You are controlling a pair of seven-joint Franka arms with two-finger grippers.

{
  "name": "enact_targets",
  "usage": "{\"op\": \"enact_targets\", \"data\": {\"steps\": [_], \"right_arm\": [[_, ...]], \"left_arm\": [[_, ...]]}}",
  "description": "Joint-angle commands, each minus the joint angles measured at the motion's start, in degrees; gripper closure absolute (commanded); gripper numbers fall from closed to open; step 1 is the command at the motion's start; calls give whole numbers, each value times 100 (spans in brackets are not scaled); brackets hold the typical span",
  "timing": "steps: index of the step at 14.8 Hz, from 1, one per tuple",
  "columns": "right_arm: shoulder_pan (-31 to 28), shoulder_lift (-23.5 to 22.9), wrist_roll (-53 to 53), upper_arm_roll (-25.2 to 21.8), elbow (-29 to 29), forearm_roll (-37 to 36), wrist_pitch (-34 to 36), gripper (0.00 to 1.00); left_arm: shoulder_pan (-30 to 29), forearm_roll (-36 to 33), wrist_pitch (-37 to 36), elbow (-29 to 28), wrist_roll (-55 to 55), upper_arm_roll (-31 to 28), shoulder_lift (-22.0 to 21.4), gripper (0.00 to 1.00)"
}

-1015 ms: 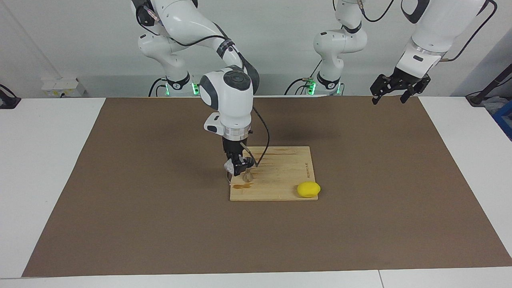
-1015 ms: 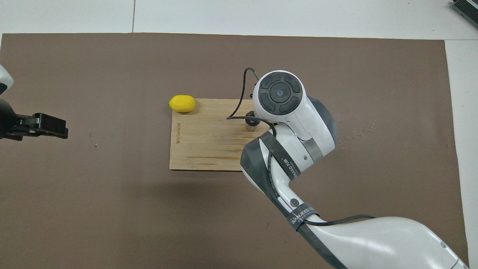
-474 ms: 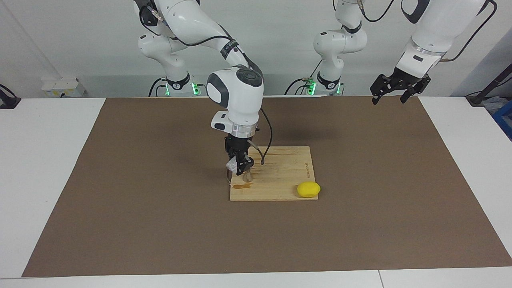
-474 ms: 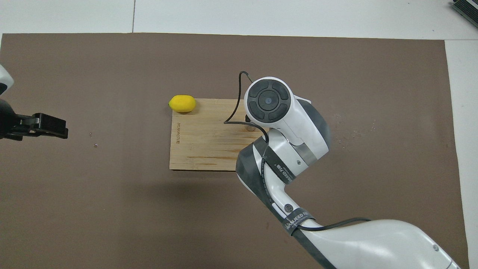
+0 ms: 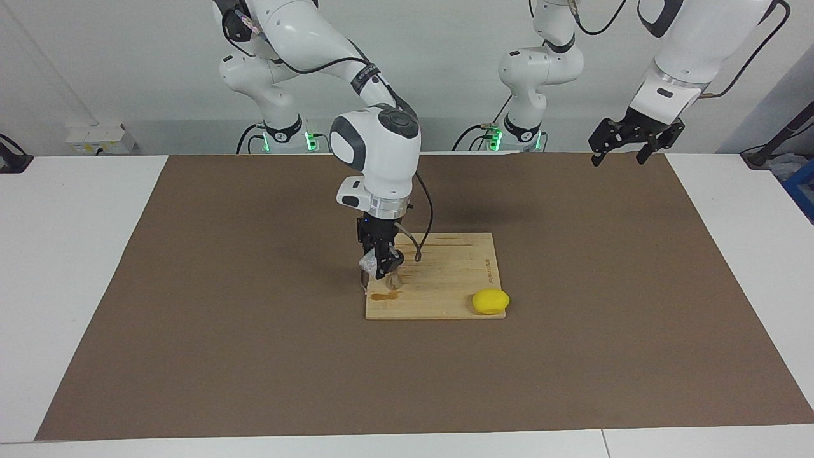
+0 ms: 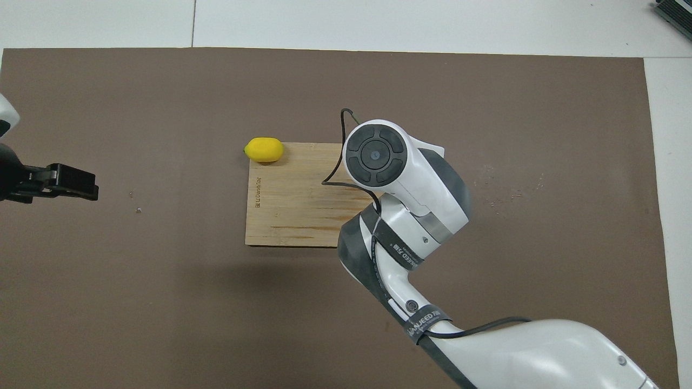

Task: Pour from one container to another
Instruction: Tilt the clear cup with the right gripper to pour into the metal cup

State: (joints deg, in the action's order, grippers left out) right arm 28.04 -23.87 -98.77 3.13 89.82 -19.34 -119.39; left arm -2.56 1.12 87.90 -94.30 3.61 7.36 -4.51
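Left tool [image 5: 626, 145] fingers apart, waiting high over desk edge. Right tool [image 5: 380, 266] clamped on clear cup [image 5: 367, 263], tilted over small clear glass standing on wooden board [image 5: 445, 280]; lemon [image 5: 490, 301] at board's corner farthest from robots.

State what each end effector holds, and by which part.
The right end effector holds the clear cup by its side, tilted above the small glass. The left end effector holds nothing.
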Motion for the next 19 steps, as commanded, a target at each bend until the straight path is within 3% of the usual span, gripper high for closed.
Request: {"op": "enact_targets", "data": {"steps": [1,19], "right_arm": [[0,5,-160,13,1,-158,-32,100],[52,14,-143,13,10,-299,21,100]], "left_arm": [[-78,64,-62,-80,-88,28,-103,0],[-78,64,-62,-71,-88,28,-103,0]]}}
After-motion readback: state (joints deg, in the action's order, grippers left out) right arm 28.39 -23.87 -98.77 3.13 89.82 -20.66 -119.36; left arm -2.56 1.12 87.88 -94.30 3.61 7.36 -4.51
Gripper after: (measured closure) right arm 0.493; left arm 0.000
